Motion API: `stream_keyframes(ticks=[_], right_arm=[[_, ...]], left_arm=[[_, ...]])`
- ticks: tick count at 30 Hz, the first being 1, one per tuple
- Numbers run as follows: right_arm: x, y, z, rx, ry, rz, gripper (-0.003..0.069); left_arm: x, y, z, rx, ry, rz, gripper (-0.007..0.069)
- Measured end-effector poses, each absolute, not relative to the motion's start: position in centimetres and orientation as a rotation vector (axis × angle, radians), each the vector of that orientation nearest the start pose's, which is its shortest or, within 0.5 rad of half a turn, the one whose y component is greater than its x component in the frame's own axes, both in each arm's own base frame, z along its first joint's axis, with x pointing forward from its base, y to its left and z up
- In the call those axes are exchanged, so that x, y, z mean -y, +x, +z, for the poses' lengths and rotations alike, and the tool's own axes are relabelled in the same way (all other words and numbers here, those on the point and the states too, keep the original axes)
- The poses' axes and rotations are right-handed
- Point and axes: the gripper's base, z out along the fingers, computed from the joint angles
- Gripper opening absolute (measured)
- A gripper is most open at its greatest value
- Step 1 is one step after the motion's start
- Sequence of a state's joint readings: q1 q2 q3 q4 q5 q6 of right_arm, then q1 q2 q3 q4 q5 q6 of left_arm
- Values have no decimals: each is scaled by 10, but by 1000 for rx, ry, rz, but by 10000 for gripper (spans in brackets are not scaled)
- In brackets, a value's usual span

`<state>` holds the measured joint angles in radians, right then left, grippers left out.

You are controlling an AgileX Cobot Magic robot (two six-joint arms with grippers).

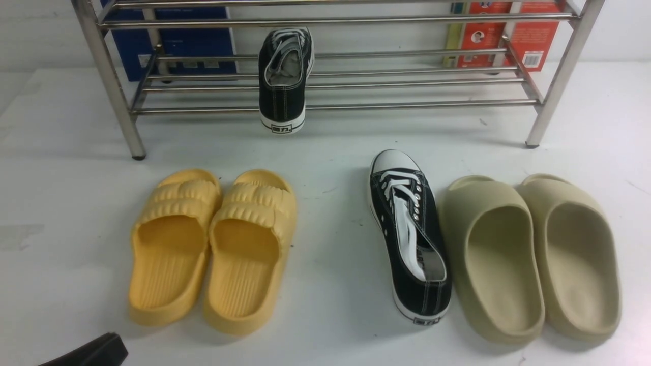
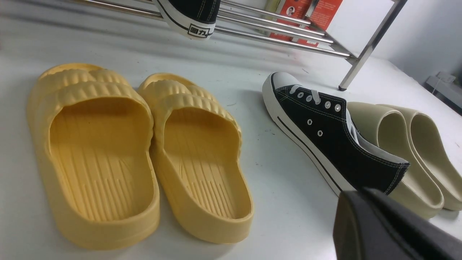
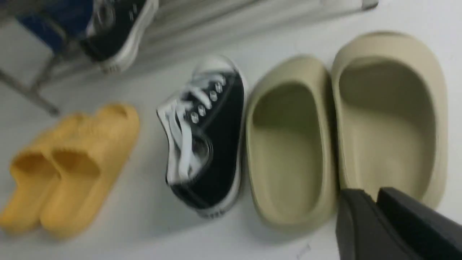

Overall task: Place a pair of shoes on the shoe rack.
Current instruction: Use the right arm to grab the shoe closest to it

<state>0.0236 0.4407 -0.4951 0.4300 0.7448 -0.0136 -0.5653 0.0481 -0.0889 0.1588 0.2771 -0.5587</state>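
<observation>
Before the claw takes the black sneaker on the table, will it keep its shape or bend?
The sneaker probably flexes: its canvas upper looks thin and the collar gapes open. The white rubber sole should stay fairly stiff. It seems to touch the beige slide, so lifting may nudge that.

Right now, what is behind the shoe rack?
Behind the shoe rack stand a blue box on the left and a red box on the right; its bars cover parts of both.
</observation>
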Motion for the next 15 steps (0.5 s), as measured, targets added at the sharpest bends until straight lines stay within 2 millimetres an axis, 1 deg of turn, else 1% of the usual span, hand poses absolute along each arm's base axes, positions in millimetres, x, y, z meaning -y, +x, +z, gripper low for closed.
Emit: stream_keyframes(ticks=[1,2,3,4,6,7,8,9,10,11,13,14,15], right_arm=[[-28,91,294,-2224,98,479,79],[-29,93,294,-2248,80,472,76],[-29,118,302,-2358,38,436,57],[-29,132,303,-2414,25,428,47],[-30,146,303,-2465,16,424,40],[-35,169,301,-2546,-5,439,34],[-42,180,300,-2593,-44,456,32],[-49,192,299,-2626,-78,470,31],[-61,201,298,-2654,-124,491,31],[-74,209,298,-2677,-172,506,31],[-106,219,297,-2717,-273,518,36],[-106,221,296,-2719,-276,511,37],[-134,229,295,-2745,-352,489,50]], left_arm=[[26,49,216,-1761,108,-678,-13],[26,49,216,-1761,108,-678,-13],[26,49,216,-1761,108,-678,-13],[26,49,216,-1761,108,-678,-13],[26,49,216,-1761,108,-678,-13],[26,49,216,-1761,108,-678,-13],[26,49,216,-1761,108,-678,-13],[26,49,216,-1761,108,-678,-13],[26,49,216,-1761,108,-678,-13],[26,49,216,-1761,108,-678,-13],[26,49,216,-1761,108,-678,-13],[26,49,216,-1761,108,-678,-13],[26,49,216,-1761,108,-678,-13]])
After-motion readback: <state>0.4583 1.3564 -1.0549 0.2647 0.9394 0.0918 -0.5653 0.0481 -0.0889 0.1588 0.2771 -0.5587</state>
